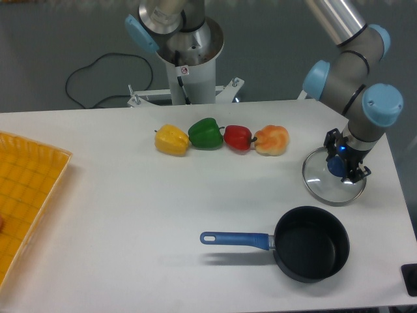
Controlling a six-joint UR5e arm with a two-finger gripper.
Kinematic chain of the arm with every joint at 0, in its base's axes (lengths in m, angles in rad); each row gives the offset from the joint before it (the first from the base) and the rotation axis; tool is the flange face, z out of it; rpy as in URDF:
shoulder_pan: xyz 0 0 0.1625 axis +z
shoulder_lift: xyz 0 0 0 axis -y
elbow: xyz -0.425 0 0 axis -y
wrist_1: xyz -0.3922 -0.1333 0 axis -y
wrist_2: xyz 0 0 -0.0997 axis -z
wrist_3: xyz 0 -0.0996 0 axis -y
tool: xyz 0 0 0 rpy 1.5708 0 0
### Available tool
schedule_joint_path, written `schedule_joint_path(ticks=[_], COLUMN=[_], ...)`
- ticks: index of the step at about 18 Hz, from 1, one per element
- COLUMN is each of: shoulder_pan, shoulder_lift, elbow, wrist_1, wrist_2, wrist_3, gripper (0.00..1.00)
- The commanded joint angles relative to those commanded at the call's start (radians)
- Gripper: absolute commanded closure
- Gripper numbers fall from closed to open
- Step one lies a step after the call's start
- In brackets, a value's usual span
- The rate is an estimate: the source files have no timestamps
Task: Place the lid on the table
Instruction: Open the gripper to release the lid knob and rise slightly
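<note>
The lid (324, 180) is a round clear glass disc with a metal rim and a blue centre knob (335, 165). It lies flat on the white table (130, 215) at the right, beyond the black saucepan (311, 243). My gripper (344, 162) comes straight down onto the lid's centre, with one finger on each side of the knob, not closed on it. The saucepan stands uncovered, its blue handle (236, 239) pointing left.
A row of a yellow pepper (171, 140), a green pepper (206, 133), a red pepper (237, 137) and a bread roll (272, 140) lies left of the lid. A yellow gridded tray (26, 195) sits at the left edge. The robot base (189, 59) stands behind.
</note>
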Motion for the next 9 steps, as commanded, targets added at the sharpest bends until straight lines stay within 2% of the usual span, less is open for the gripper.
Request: schedule_joint_path(ticks=[8,9], shoulder_pan=[0.000,0.000], shoulder_lift=[-0.005,-0.005], elbow=[-0.002,-0.002], wrist_1=[0.012,0.012], wrist_2=[-0.003,-0.003], wrist_3=[0.000,0.000], gripper=[0.38,0.35])
